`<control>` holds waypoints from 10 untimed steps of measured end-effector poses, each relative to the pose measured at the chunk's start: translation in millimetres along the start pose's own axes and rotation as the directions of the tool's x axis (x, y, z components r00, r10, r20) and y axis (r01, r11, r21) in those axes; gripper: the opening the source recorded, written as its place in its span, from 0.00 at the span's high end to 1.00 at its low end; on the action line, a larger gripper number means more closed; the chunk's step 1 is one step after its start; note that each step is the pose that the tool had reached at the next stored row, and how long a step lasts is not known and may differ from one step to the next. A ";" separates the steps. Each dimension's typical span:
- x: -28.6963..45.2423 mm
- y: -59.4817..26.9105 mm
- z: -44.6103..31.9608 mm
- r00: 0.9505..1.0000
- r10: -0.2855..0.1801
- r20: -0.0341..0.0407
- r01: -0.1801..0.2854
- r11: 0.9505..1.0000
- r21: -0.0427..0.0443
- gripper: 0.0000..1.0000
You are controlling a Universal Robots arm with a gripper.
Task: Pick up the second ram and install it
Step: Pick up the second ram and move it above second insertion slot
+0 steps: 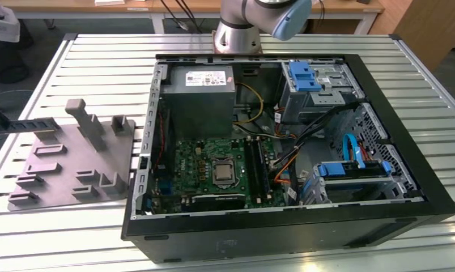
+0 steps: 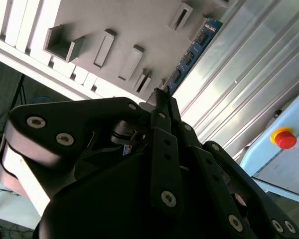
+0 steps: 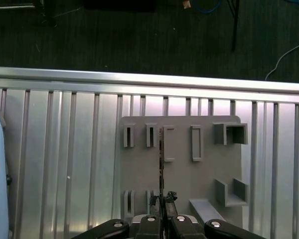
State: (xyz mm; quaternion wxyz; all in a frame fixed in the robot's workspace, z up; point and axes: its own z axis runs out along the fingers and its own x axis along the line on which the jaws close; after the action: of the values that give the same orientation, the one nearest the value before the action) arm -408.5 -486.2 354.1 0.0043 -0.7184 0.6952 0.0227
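Currently our pincer [image 3: 163,199] is clamped on the second ram [image 2: 191,54] over the grey tray [image 3: 184,181]; gripped at one end, it may pivot, we reckon.

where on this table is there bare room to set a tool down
Bare slats lie between the grey fixture tray and the table edge by the arm's base, and along the exterior view's right of the computer case. Crowded: the tray's posts, where the gripper is shut on the second ram, and the cable-packed case interior.
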 end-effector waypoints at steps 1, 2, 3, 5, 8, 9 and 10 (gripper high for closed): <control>-0.1 0.0 -1.3 1.000 0.000 0.000 0.000 1.000 0.000 0.86; -0.1 0.1 -2.5 1.000 0.000 0.000 0.000 1.000 0.000 0.86; -0.1 0.1 -3.6 1.000 0.000 0.000 0.000 1.000 0.000 0.86; -0.2 0.1 -5.7 1.000 0.000 0.001 0.000 1.000 0.000 0.86; -0.3 0.2 -9.1 1.000 0.000 0.001 0.000 1.000 0.000 0.86; -0.4 0.2 -10.2 1.000 0.000 0.001 0.000 1.000 0.000 0.86; -0.4 0.3 -11.3 1.000 0.000 0.001 0.000 1.000 0.000 0.86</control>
State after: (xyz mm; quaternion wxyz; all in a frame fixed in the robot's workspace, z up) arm -408.5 -486.2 365.4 0.0047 -0.7185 0.6952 0.0231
